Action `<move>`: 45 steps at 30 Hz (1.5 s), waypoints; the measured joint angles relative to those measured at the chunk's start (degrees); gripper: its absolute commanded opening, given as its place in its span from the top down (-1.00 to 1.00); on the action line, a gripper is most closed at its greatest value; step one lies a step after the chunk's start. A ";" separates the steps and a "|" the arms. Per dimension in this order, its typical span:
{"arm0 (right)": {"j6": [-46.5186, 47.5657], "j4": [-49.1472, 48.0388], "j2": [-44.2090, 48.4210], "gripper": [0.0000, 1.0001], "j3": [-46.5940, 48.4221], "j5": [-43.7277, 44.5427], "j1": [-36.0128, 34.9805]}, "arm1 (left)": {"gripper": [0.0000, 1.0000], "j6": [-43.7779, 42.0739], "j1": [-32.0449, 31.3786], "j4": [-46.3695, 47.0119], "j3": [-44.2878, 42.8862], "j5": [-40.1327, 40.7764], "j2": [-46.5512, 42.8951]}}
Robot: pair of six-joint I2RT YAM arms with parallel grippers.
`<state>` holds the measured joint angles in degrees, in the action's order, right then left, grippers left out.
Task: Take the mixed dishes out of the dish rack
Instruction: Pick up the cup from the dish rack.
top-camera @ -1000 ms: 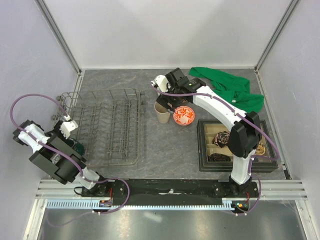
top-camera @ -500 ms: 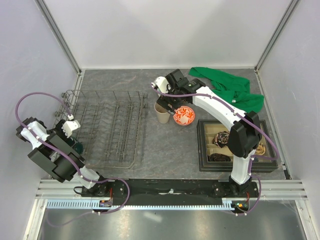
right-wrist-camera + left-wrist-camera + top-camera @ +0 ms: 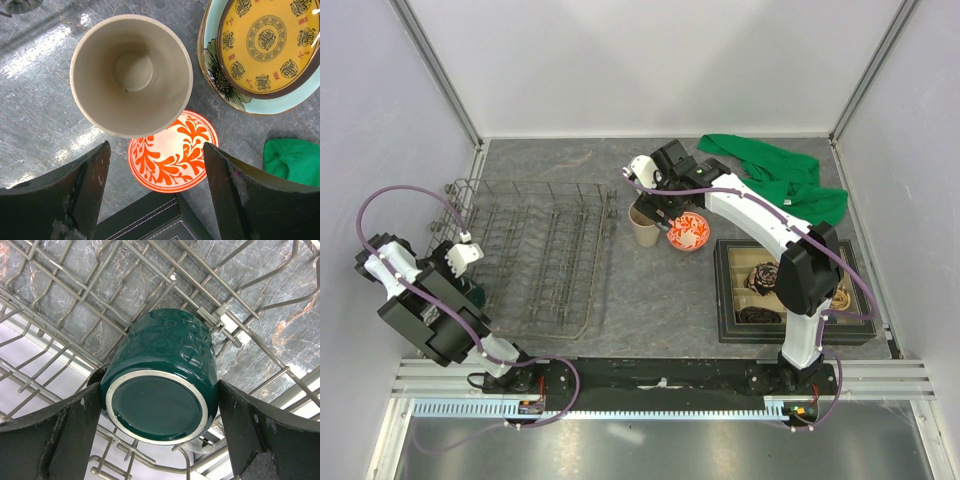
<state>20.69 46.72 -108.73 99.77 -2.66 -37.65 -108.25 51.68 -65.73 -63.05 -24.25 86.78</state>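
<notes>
1. One dish rack (image 3: 535, 255) stands on the left of the counter (image 3: 650, 290); one dark green mug (image 3: 162, 375) lies in it at its near-left edge, base toward the left wrist camera.
2. Left pincer (image 3: 160, 440): released, fingers spread on either side of the mug's base, no contact visible.
3. Right pincer (image 3: 155, 195): released, hanging above one plain beige cup (image 3: 131, 75) and one red-and-white bowl (image 3: 172, 152), which stand right beside each other on the counter.
4. Two plates are stacked, the yellow-gold plate (image 3: 270, 45) on the pale green plate (image 3: 225, 85).
5. One black tray (image 3: 790, 290), one green cloth (image 3: 775, 180).
</notes>
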 measured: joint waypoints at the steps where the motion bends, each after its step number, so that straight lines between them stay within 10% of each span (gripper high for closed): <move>1: 0.09 0.04 0.00 -0.65 -0.02 0.00 0.00 | -0.93 0.02 -0.09 0.13 0.17 0.15 -0.09; 16: 0.15 0.02 0.00 -0.65 -0.02 -0.02 0.07 | 0.97 0.92 -1.44 1.46 1.66 1.64 -1.42; 45: 0.28 0.02 -0.02 -0.65 -0.02 -0.35 0.26 | 0.97 6.88 -1.88 -10.71 -15.19 -16.39 1.46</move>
<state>20.97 46.74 -108.75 99.74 -3.01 -37.39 -101.36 49.80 -76.44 -78.24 -40.64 88.25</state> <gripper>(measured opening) 0.826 0.908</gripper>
